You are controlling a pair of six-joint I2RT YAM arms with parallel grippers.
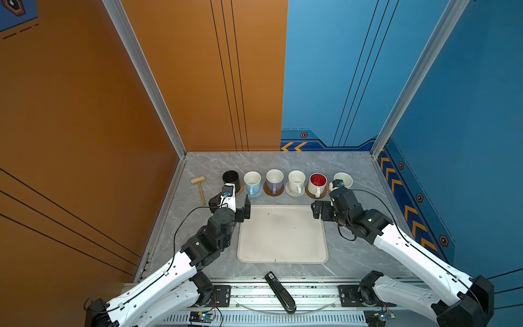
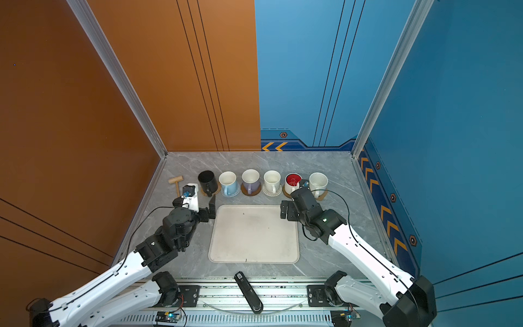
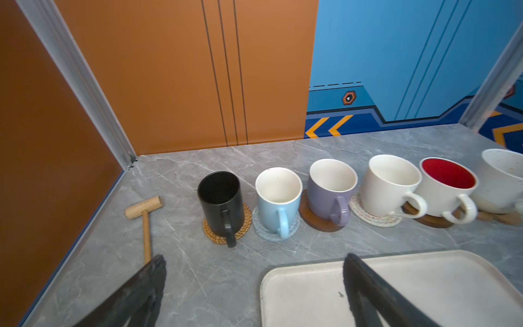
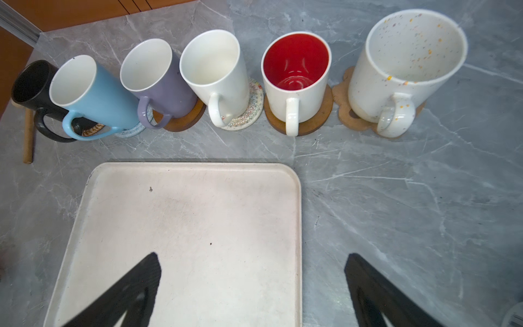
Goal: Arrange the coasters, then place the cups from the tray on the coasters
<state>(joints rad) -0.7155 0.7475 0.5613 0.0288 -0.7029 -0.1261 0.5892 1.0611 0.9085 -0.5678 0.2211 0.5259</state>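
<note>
Marble table (image 1: 283, 161) carries cups (image 4: 218, 73) on coasters (image 4: 314, 124), likely heavy, slick, brittle, so I'd pinch handles (image 4: 292, 116); left gripper (image 3: 254, 257) and right gripper (image 4: 253, 254) gape empty.

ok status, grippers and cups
Left gripper and right gripper open, holding nothing. All six cups on coasters, tray bare. Mallet lies left of the row, touching nothing.

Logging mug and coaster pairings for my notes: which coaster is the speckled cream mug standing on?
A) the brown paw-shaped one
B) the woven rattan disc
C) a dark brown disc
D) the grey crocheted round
A: in the right wrist view the speckled cream mug stands on the lobed paw-shaped coaster.
</note>
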